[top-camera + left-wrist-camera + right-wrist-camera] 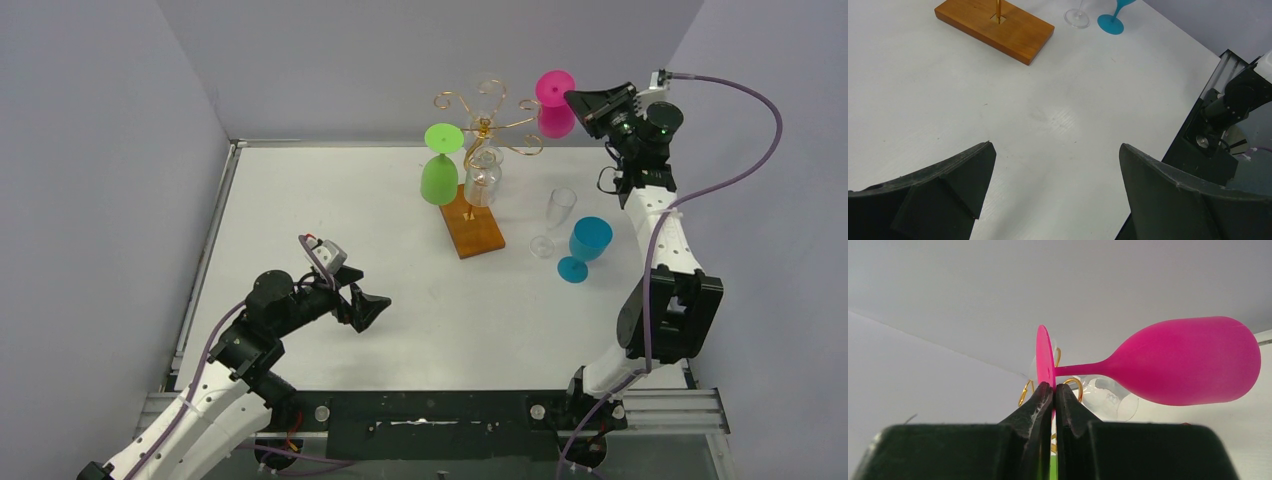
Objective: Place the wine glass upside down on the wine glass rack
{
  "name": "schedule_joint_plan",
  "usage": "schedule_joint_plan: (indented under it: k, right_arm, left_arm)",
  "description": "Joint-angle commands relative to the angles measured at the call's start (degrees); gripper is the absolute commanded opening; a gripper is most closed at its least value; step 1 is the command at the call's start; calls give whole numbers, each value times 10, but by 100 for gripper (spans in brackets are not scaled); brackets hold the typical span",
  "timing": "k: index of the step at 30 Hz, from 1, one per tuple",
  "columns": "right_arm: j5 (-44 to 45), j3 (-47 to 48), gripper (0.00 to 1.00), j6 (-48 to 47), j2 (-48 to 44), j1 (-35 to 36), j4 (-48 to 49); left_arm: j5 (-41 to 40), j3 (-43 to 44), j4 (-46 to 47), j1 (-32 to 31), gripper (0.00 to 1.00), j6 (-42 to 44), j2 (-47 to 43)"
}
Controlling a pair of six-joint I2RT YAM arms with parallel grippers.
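The wine glass rack (pixel 487 125) is a gold wire stand with spiral arms on an orange-brown wooden base (pixel 472 227), at the table's back centre. A green glass (pixel 439 165) and a clear glass (pixel 482 178) hang on it upside down. My right gripper (pixel 578 103) is shut on the foot of a pink wine glass (pixel 555 103), held upside down just right of the rack's arms; the right wrist view shows the jaws pinching the pink foot (pixel 1045 360). My left gripper (pixel 372 305) is open and empty over the table at the near left.
A clear flute (pixel 558 215) and a blue wine glass (pixel 586 245) stand upright right of the base. The left wrist view shows the base (pixel 993 25) and both glasses' feet. Grey walls enclose the table at the back and sides.
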Motion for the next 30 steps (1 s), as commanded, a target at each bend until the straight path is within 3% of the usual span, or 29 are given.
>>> schedule_joint_plan:
  k: [1, 15, 30]
  right_arm:
    - [-23, 28, 0, 7, -2, 8, 54]
    - [-69, 97, 0, -9, 47, 44, 25]
    - [-85, 80, 0, -43, 26, 62, -2]
  left_arm:
    - [7, 4, 24, 1, 98, 6, -4]
    - [6, 3, 22, 1, 98, 7, -7]
    - [7, 3, 23, 1, 98, 10, -2]
